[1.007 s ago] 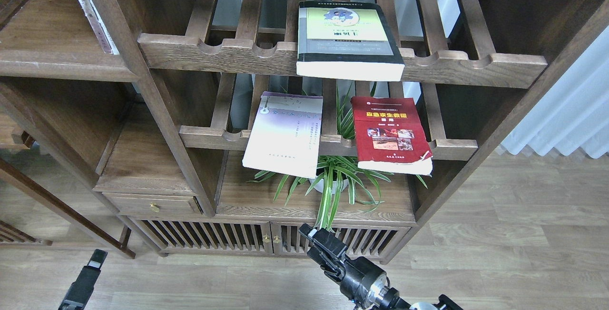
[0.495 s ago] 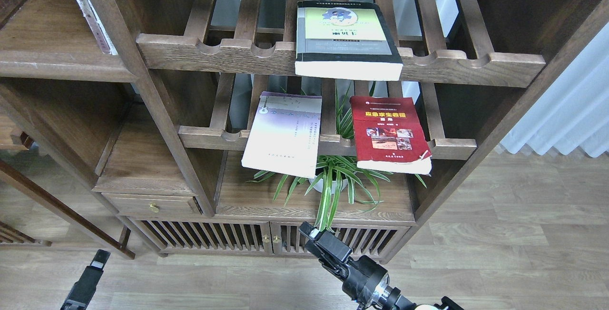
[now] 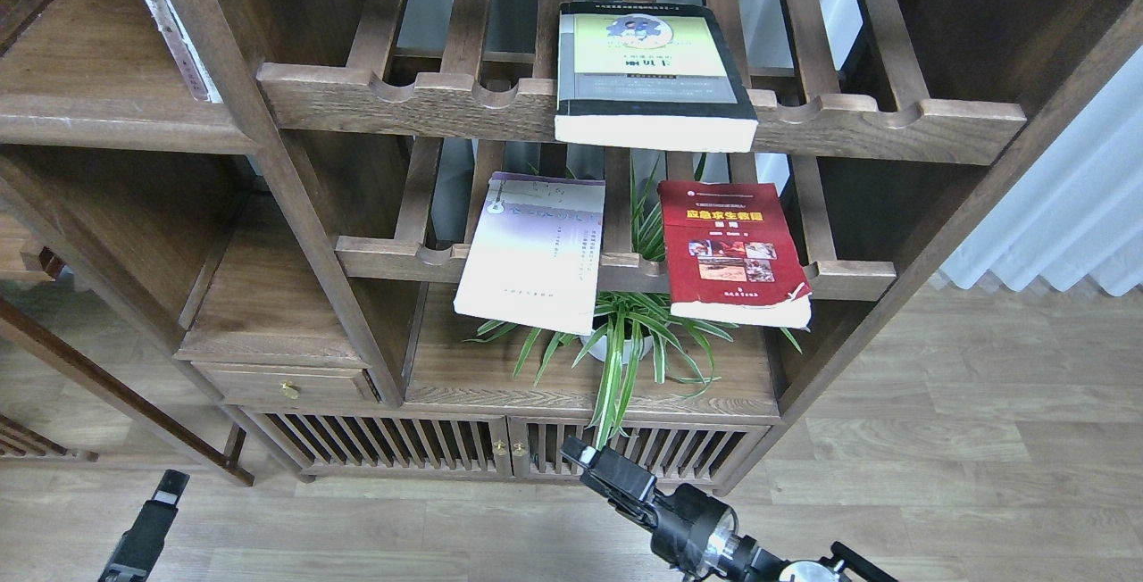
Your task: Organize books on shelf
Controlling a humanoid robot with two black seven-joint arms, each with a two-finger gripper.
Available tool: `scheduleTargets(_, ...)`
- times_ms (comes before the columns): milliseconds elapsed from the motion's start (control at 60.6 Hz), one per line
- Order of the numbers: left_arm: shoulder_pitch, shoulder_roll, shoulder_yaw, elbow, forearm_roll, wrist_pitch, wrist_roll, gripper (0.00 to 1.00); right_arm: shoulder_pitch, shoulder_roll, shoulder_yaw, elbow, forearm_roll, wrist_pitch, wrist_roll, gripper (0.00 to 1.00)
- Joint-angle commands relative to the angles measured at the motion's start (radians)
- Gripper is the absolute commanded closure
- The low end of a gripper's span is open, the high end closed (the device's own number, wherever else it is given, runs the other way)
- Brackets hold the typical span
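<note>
Bookcase (image 3: 295, 207): dark matt wood with visible grain; three paperbacks, e.g. red book (image 3: 732, 247): paper covers, slightly glossy; floor (image 3: 938, 475): pale, smooth wood-grain planks; drawer knob (image 3: 287, 390): shiny brass-like metal.

Three books (image 3: 655, 73) on slatted racks (image 3: 625, 118)

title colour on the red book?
Yellow, on the red book; head view shows it best.

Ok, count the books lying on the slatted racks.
3: the yellow-green book on the upper rack; the lavender-white book left and the red book right on the lower rack. None seems hidden.
</note>
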Motion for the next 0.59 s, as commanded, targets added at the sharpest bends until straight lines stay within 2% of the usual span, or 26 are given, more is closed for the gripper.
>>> scheduleTargets(0,-0.001,0.000,0.000,0.003,0.000,0.000,0.000,0.00,-0.025,-0.004,-0.001,-0.003,0.004,0.000,0.006,0.00)
scheduleTargets(182,-0.009,-0.006,-0.006,0.020,0.000,0.000,-0.015,0.00,-0.024,0.020,0.002,0.000,0.010,0.000,0.009,0.00)
scheduleTargets(363,-0.039,-0.014,-0.005,0.063,0.000,0.000,-0.067,0.00,-0.030,0.035,-0.002,0.005,0.012,0.000,0.009,0.00)
scheduleTargets(578,-0.079,-0.020,0.028,0.124,0.000,0.000,-0.063,0.00,-0.031,0.031,-0.005,-0.002,0.009,0.000,0.007,0.00)
